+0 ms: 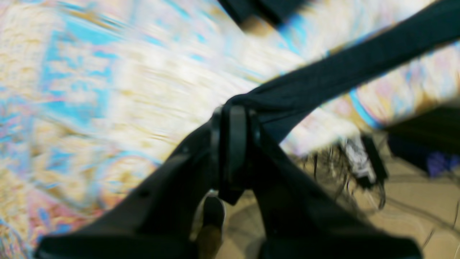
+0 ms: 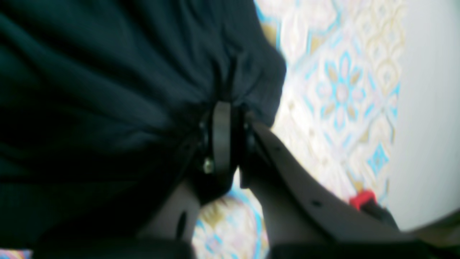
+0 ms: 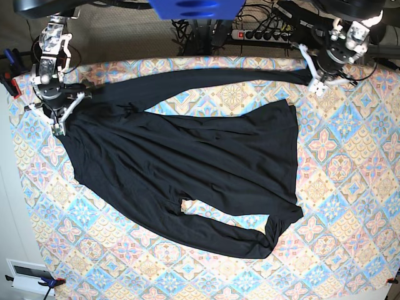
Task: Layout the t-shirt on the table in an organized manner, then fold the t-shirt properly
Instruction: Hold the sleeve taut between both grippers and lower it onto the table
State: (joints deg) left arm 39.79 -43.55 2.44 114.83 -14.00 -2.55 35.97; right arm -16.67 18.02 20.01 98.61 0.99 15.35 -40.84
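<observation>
The plain black, soft-fabric long-sleeved t-shirt (image 3: pixel 187 162) lies spread across the middle of the table (image 3: pixel 350 181), a large rectangular surface under a cloth of pastel blue, pink and yellow diamond floral tiles. One sleeve runs taut along the upper edge of the base view; the other lies curved toward the lower centre, its cuff doubled back.

Gripper state:
- The left gripper (image 3: pixel 315 80), upper right of the base view, has its jaws closed tight on the end of the stretched sleeve. The left wrist view shows the sleeve (image 1: pixel 352 68) drawn into a narrow band from the pinch.
- The right gripper (image 3: pixel 59 122), upper left of the base view, is clamped on a bunched corner of the garment body (image 2: pixel 107 90).

Risks, as judged from this state:
- The grip on the sleeve is small. Further tension between the arms could pull the fabric free, and the sleeve would recoil into a heap.
- The fabric gathers in deep pleats at the right gripper. Lowering it without spreading could set creases into the layout.
- The held sleeve end is close to the table's upper edge; release there could let it slide off.

Materials: the knit is matte, thin and limp, and folds readily. The tablecloth looks flat and lightly textured. The wrist views are blurred.
</observation>
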